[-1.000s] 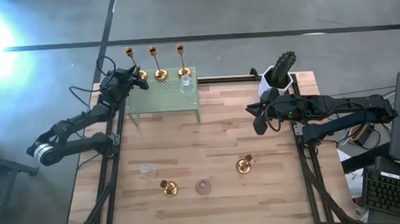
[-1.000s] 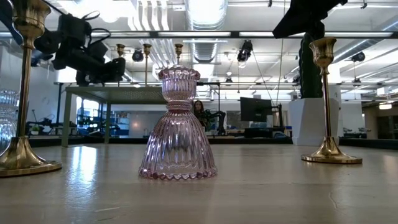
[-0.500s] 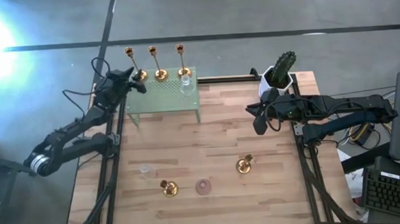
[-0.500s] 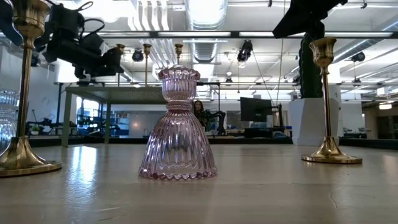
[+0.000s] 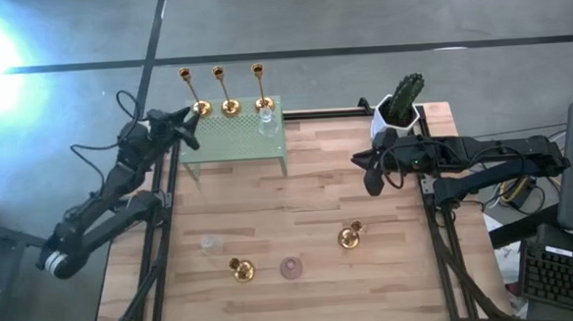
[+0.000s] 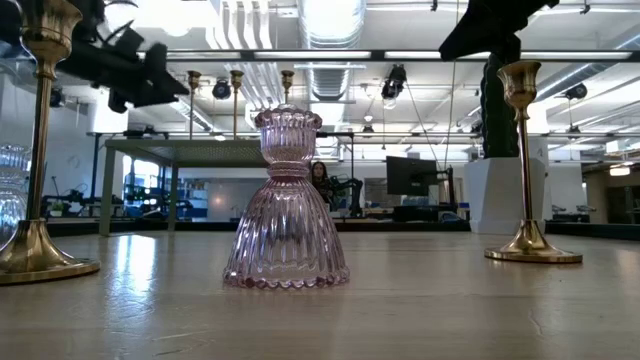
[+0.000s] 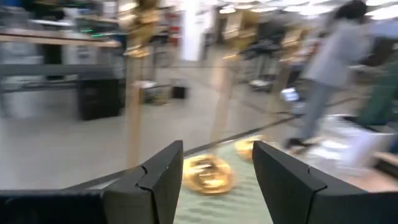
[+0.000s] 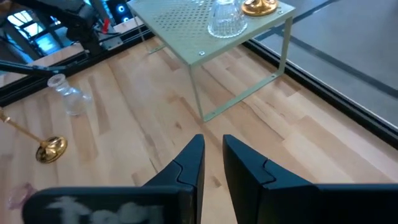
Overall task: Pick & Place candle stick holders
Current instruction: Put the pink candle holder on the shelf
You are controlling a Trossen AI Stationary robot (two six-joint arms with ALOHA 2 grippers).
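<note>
Three tall brass candle stick holders [image 5: 226,90] stand by their round bases on the far edge of a green perforated shelf [image 5: 231,139], with a clear glass holder [image 5: 267,122] beside them. On the wood table stand a small clear glass holder [image 5: 209,245], a tall brass one [image 5: 241,270], a pink glass one [image 5: 291,268] and a brass one [image 5: 349,237]. My left gripper [image 5: 190,124] is open and empty at the shelf's left end, with two brass bases [image 7: 208,174] ahead of it. My right gripper [image 5: 370,176] is shut and empty above the table's right side.
A white pot with a green cactus [image 5: 400,105] stands at the table's far right corner, just behind my right arm. The shelf takes up the far left of the table. A person [image 7: 329,68] is in the room beyond the shelf.
My left gripper has drawn back from the shelf toward the table's left edge and a little up, staying open. The holders on the shelf have kept their places. My right arm has kept still.
</note>
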